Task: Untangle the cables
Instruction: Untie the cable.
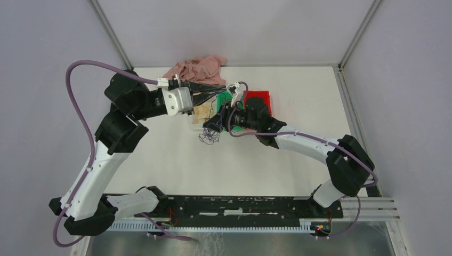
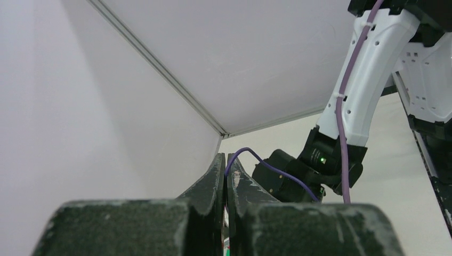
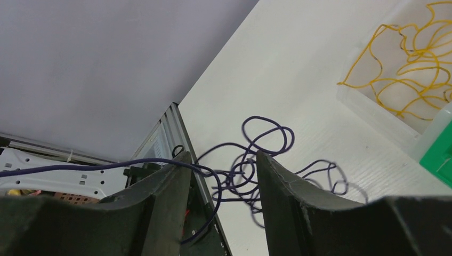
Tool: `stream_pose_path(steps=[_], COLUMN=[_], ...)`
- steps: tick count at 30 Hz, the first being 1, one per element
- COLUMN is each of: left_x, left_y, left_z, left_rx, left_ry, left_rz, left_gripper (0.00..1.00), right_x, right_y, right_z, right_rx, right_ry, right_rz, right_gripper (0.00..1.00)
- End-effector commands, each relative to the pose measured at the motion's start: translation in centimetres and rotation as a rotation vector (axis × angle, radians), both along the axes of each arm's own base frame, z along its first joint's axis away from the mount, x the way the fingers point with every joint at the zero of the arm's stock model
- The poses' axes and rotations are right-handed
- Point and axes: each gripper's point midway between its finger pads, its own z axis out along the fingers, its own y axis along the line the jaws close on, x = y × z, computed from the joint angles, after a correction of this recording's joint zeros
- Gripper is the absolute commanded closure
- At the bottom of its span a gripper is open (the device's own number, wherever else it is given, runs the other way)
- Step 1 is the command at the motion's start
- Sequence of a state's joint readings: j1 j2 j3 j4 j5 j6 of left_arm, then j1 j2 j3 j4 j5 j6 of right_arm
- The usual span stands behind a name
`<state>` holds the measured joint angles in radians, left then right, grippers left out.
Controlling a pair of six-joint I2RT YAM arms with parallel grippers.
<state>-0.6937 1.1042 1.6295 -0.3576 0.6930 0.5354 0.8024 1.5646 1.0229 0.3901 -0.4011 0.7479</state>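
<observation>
Overhead, two black-and-white robot arms meet above the middle of a white surface (image 1: 160, 160). The left end effector (image 1: 212, 97) reaches in from the left and the right end effector (image 1: 218, 121) from the right, close together. Just below them, a thin, curly purple cable (image 1: 209, 136) hangs in a loose tangle. Nearby are a crumpled pink cloth (image 1: 197, 68), a red box (image 1: 259, 101) and a clear plastic tray (image 1: 198, 114).

From the left wrist, the left end effector is fully closed. It pinches a strand of the purple cable, which arcs from its tips toward the other arm.

From the right wrist, the right end effector is partly open and grips nothing. One purple strand drapes across its gap, and the tangle hangs in the air beyond the fingertips (image 3: 178, 165). A kinked yellow cable (image 3: 413, 64) sits in the tray, apart from the purple one.

The likely risk is that these jaws close on several loops at once. Pulling the arms apart would then tighten the snarl, or tug the strand out of the left grip.
</observation>
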Motion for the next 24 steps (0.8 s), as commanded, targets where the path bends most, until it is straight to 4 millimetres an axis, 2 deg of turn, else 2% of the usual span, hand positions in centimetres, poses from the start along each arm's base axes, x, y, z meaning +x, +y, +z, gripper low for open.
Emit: stream_pose_path(steps=[1,12,24], left_x=[-1.7,-2.2,-3.3], left_y=[0.2,0.4,2.2], left_z=[3.1,7.0,14.0], left_rx=[-0.073,-0.137,-0.254], left_ry=[0.000,-0.034,-0.187], left_rz=[-0.057,-0.070,-0.030], left_gripper=[0.97,0.97,0.97], right_x=[0.3,0.3,-0.8], right_y=[0.9,0.1,-3.2], right_z=[1.9,-5.8,-13.5], right_rx=[0.076,-0.032,-0.161], right_ry=[-0.050,0.045,0.125], right_rz=[0.005,-0.040,-0.127], right_gripper=[0.46,0.51,0.53])
